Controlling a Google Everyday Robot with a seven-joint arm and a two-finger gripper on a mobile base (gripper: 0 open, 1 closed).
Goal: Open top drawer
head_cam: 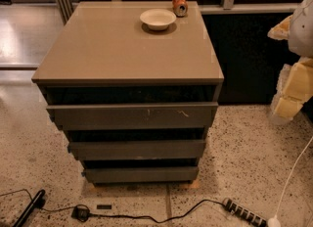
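White bowl (pixel 157 18), can (pixel 180 4); jaws far right.

Centre frame, the bench (pixel 122 50) carries a bowl (pixel 157 18) near its back edge, with a can (pixel 179 4) just behind and to the right. The top drawer (pixel 132 116) sits under the benchtop, above two lower drawers (pixel 137 149). The end effector (pixel 292 91) is at the right edge, well apart.

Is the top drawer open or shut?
Shut: the top drawer front sits back under the cabinet top, nothing pulled out. The claw hangs at the right, away from it.
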